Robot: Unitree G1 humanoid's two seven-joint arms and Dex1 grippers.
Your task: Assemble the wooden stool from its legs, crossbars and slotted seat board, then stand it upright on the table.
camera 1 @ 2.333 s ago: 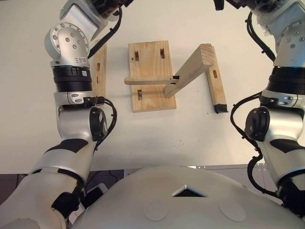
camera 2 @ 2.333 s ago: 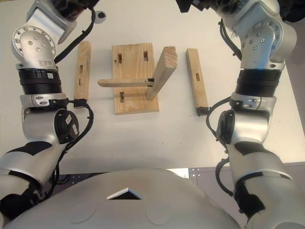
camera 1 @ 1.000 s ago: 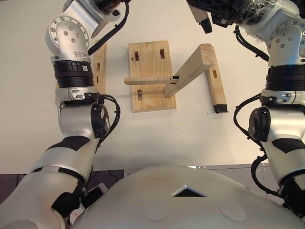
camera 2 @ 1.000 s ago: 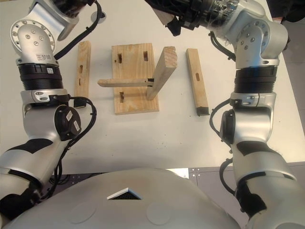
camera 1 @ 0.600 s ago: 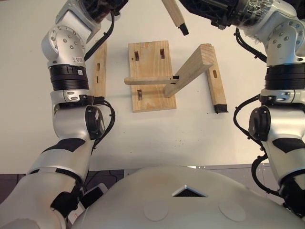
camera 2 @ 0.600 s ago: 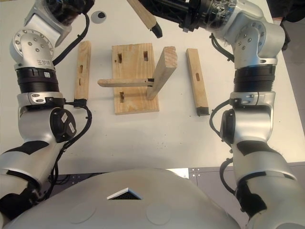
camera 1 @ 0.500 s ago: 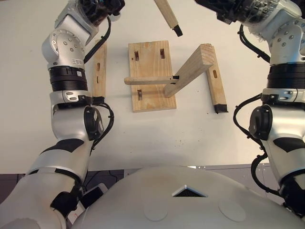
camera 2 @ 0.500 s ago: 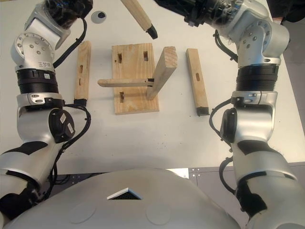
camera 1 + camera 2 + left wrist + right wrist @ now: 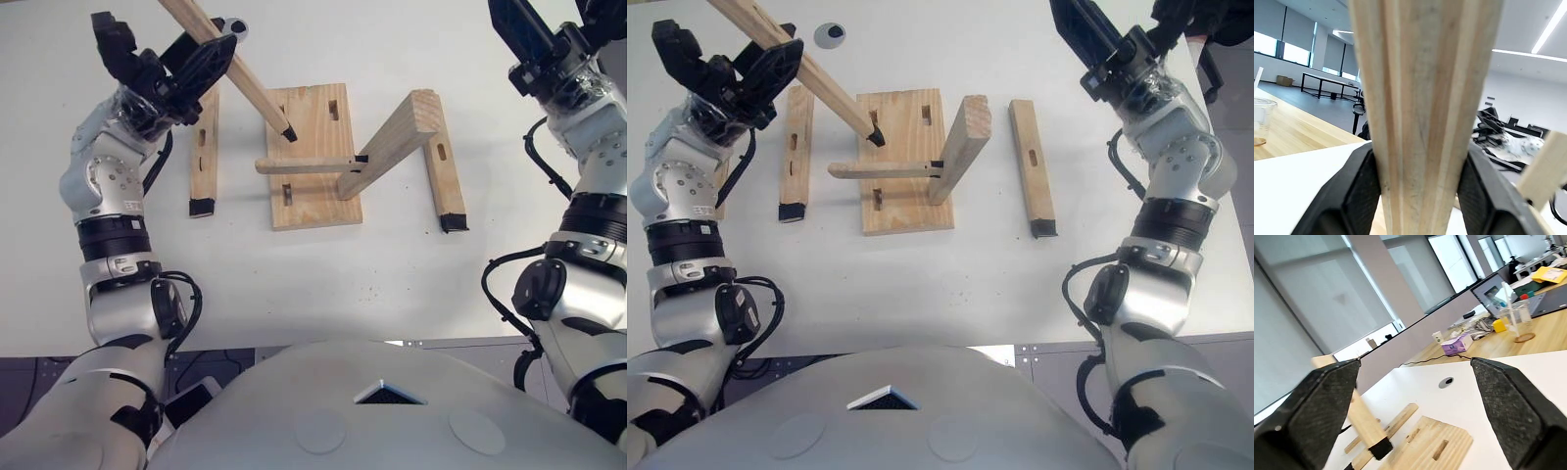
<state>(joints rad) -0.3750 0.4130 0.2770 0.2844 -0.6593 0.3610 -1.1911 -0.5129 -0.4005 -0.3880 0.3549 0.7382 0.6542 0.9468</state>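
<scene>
left tool (image 9: 184,67) clamps stiff, likely light wooden leg (image 9: 250,90), tilted, capped tip over seat board (image 9: 315,191) midway between table's (image 9: 323,284) side edges; right tool (image 9: 558,34) spread empty above far-right corner; a grip nearer tip should steady slotting.

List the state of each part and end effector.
Left end effector: shut on held leg.
Right end effector: open, empty.
Held leg: tilted, black tip over seat board.
Seat board: lying flat.
Standing leg: upright on seat board.
Crossbar: plugged into standing leg, other end free.
Left loose leg: lying flat.
Right loose leg: lying flat.
</scene>
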